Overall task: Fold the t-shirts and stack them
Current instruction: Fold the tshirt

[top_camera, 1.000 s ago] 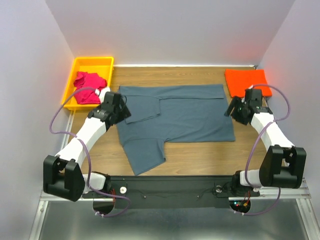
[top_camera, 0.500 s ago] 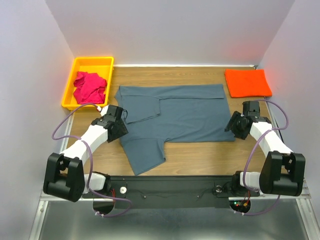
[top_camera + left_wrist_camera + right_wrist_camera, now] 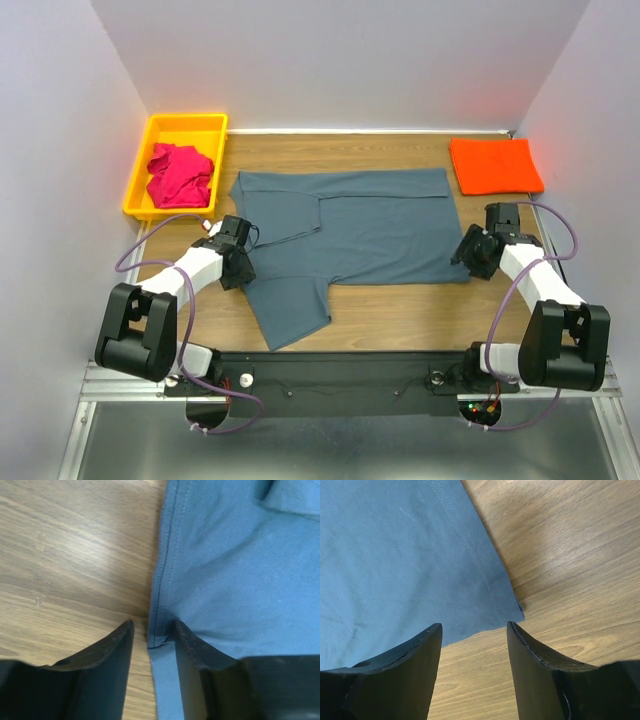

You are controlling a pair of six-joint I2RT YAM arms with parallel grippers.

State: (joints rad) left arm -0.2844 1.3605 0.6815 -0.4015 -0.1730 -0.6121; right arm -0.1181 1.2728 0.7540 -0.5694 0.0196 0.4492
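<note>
While both arms sit low over the table (image 3: pixel 400 312), I'm reading the grey-blue t-shirt (image 3: pixel 370 230) as spread flat mid-table, its long axis running nine to three o'clock, with one sleeve poking out toward six. The left gripper (image 3: pixel 238 266) is at the shirt's nine o'clock edge and the right gripper (image 3: pixel 470 254) is down at its four o'clock corner. So each arm has its own side, and neither needs to reach across.

On the left wrist view, the jaws stand partly apart and straddle the stitched side edge. The cloth lies to the three o'clock side and a little hem step sits right in the gap. One finger (image 3: pixel 192 652) rests on the fabric, the other is on bare wood. It isn't pinched yet, as I judge it.

On the right wrist view, the jaws are wider apart with nothing between them but wood and a sliver of cloth. The hem corner (image 3: pixel 519 607) lies just ahead at about one o'clock, so I'd say that side wants a small nudge forward before it bites.

The orange t-shirt (image 3: pixel 495 165) is already folded at the table's two o'clock corner, well apart. The magenta-pink t-shirt (image 3: pixel 180 172) is crumpled in the yellow bin (image 3: pixel 186 124) at ten o'clock.
</note>
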